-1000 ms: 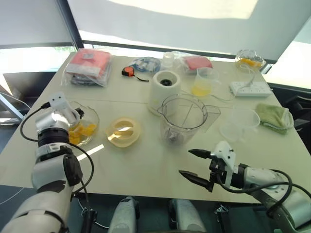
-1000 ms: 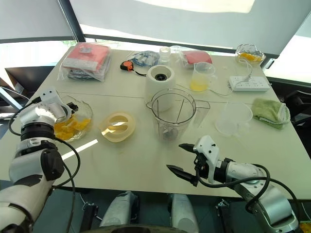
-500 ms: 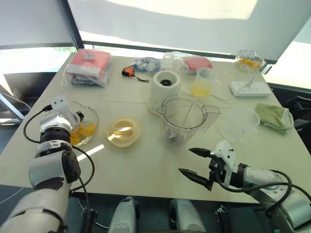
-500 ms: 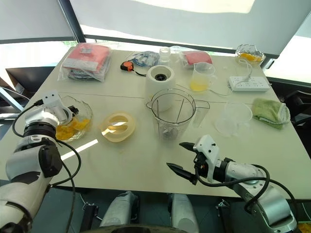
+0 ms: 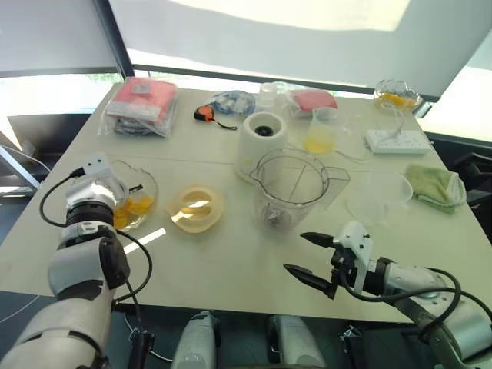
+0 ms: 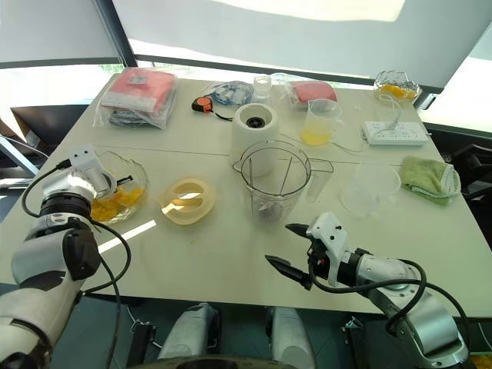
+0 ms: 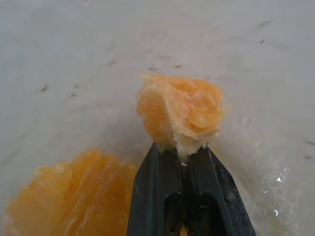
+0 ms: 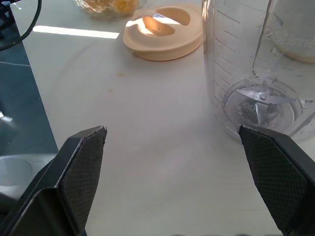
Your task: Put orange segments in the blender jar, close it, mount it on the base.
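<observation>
Left end effector (image 7: pixel 181 150) clenched on one of the orange segments (image 7: pixel 179 110) inside the bowl (image 5: pixel 147 184); right end effector (image 5: pixel 315 257) released beside the blender jar (image 5: pixel 292 188). The thin tip grip on slick pulp could slip in transit.

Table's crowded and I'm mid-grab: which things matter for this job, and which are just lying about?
In the job:
glossy orange segments
clear plastic blender jar
squat white base
cream round lid
left claw

Lying about:
orange tape measure
green cloth
white power strip
</observation>
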Motion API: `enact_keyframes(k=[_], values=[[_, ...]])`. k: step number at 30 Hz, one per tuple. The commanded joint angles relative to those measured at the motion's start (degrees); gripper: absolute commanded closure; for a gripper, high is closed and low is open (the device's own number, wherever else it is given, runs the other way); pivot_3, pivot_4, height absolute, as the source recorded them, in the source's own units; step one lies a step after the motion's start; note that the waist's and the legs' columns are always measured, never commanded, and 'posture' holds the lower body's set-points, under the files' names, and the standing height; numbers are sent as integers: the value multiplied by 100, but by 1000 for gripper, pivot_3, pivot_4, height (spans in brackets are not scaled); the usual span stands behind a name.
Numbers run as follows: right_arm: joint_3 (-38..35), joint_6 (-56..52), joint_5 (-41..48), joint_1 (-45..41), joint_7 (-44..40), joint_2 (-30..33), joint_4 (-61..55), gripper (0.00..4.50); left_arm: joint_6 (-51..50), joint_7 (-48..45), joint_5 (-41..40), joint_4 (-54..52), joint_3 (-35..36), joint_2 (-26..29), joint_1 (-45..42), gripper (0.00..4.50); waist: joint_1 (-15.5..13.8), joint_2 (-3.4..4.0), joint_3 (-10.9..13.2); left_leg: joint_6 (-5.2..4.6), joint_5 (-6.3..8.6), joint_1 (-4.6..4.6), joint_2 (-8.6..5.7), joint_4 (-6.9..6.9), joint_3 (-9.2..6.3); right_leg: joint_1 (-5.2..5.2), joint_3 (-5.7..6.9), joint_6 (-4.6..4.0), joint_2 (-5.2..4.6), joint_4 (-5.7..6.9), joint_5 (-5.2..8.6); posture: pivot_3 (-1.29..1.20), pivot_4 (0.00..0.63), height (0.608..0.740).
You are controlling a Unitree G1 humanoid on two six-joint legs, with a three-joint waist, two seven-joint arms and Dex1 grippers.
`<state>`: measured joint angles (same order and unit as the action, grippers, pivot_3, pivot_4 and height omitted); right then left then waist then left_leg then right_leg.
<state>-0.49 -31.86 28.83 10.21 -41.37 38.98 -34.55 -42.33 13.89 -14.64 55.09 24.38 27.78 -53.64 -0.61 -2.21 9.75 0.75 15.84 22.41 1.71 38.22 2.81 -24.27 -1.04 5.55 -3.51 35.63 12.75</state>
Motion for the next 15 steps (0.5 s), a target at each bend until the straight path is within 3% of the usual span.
enact_keyframes(k=[1,5,9,12,15], values=[[-80,113,14,-17,-36,-24,-38,0,-761,-60,-136,-1302,-20,50,124,4480,5,-2,1,0,0,2,0,0,-1,-2,0,0,0,0,0,0,150,740],[-393,28,246,52,-13,-52,-19,0,-2186,-376,-405,-3247,-35,268,616,4480,36,-4,2,1,0,5,2,-1,-2,-7,-1,0,-1,2,0,0,150,740],[-754,-105,564,73,5,-53,-14,0,-2964,-1113,-644,-4374,-292,690,963,4480,74,-3,2,1,0,2,4,-2,-1,-8,-2,-1,-1,6,0,0,150,740],[-1197,-325,981,206,2,2,-117,0,-2798,-2888,-1041,-5186,-1222,1706,1272,4480,109,-3,3,3,-1,-1,4,-2,-3,-10,-1,-21,-1,20,12,0,150,740],[-1764,-677,1612,348,113,5,-223,0,-1923,-4736,-1301,-5552,-1816,2444,1172,4480,103,-1,4,5,-2,2,6,-3,-3,-17,-1,-30,-5,22,17,0,150,740]])
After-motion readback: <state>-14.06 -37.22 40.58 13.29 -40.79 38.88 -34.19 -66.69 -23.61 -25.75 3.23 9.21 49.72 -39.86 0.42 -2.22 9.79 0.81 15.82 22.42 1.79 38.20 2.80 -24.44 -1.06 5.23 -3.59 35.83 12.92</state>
